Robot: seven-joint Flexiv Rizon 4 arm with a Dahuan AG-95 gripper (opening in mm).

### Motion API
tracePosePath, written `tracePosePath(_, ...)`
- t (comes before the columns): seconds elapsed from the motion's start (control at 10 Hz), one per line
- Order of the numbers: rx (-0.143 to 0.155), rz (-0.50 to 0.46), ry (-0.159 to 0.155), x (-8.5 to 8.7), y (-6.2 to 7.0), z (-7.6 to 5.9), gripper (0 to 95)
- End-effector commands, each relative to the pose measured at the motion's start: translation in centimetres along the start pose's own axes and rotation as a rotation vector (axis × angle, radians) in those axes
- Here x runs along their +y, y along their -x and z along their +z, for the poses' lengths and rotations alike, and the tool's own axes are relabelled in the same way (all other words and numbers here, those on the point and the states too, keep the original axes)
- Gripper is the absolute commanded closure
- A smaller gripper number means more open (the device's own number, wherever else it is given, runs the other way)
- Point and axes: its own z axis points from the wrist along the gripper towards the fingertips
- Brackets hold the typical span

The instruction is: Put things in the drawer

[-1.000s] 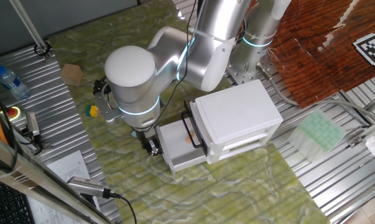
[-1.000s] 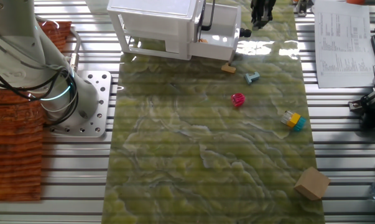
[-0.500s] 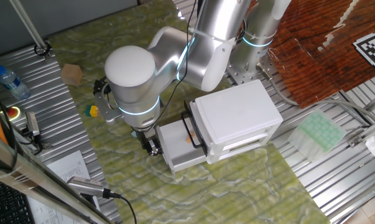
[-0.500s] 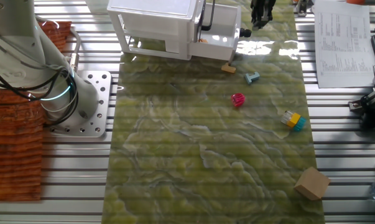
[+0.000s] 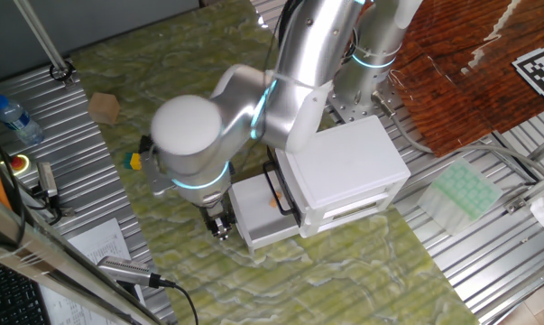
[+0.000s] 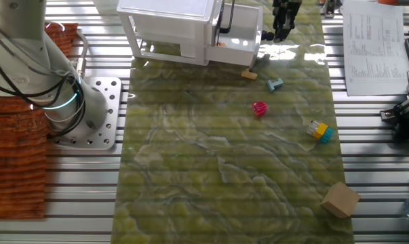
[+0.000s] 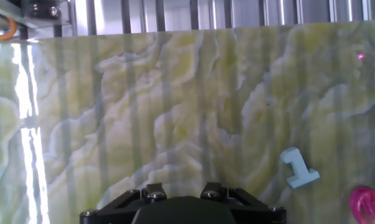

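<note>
I hang over the green marbled mat (image 6: 218, 156) just beside the front of the open drawer (image 5: 262, 213), my gripper (image 5: 220, 222) pointing down at the cloth. My jaws are partly open.

The little orange piece (image 5: 275, 197) already lies inside the drawer, close to the black bar handle (image 5: 283, 187) side of the white cabinet (image 5: 344, 171). Out on the mat, a tan piece (image 6: 249, 74) rests near the drawer, a light blue piece (image 6: 275, 84) just past it, then a pink piece (image 6: 259, 108) further out, and a yellow and blue piece (image 6: 319, 131) well apart from those. In my own view the light blue piece (image 7: 298, 168) and the pink one (image 7: 367, 204) sit at the lower right.

A cardboard cube (image 6: 340, 199) stands near the mat's far corner.
</note>
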Motion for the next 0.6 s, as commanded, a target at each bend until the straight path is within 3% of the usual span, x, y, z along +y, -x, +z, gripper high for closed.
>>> tracePosePath(0.1,-0.015,0.006,-0.002,-0.2,-0.3,-0.1,57.0)
tracePosePath(0.6,-0.009,0.021,0.001,-0.5,-0.3,0.9,57.0)
